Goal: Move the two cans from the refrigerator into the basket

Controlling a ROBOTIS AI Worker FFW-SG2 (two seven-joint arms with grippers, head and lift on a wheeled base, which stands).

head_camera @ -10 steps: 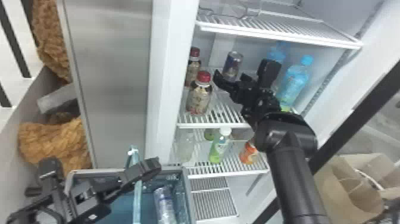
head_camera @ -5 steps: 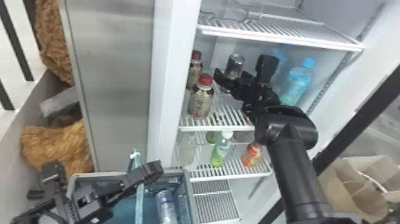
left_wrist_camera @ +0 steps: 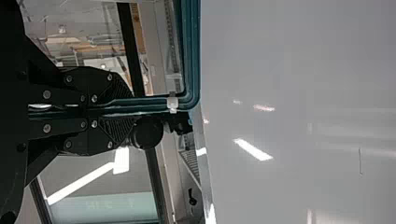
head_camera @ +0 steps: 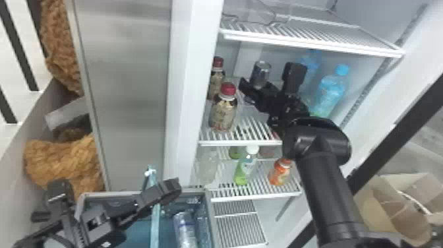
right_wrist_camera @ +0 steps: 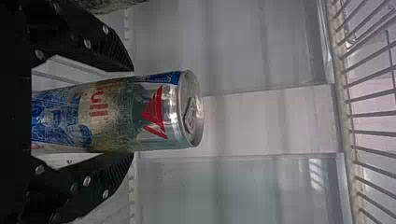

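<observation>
1. The refrigerator (head_camera: 192, 82) stands ahead and to the robot's right. Its can lies in the middle bay, between the upper shelf (head_camera: 306, 43) and the wire shelf (head_camera: 240, 141) beneath.
2. The basket (head_camera: 211, 214) lies lower, nearer the robot and to the left of that can, so the carry should run outward first, then down and leftward. What looks like the other can (head_camera: 184, 227) is already in it.
3. The right arm (head_camera: 329, 184) is by far the nearer one to the refrigerator's can and reaches it from the front and right. The left gripper (left_wrist_camera: 131, 109) is clenched on the basket's handle (left_wrist_camera: 154, 103), presumably to steady it.
4. A red-capped bottle (head_camera: 224, 112) stands on the can's left and closer to the robot – the likeliest thing to be knocked if the right arm swings left too soon.
5. The can (right_wrist_camera: 159, 109) has its long axis close to upright, crossing the line of reach, its lid above the fingertips. Whether its base touches the shelf cannot be told.
6. The right gripper (right_wrist_camera: 133, 113) is still open around that can, a finger clear of either side and the can centred between them. Once it has closed on the can, a small lift and a straight withdrawal should come next.
</observation>
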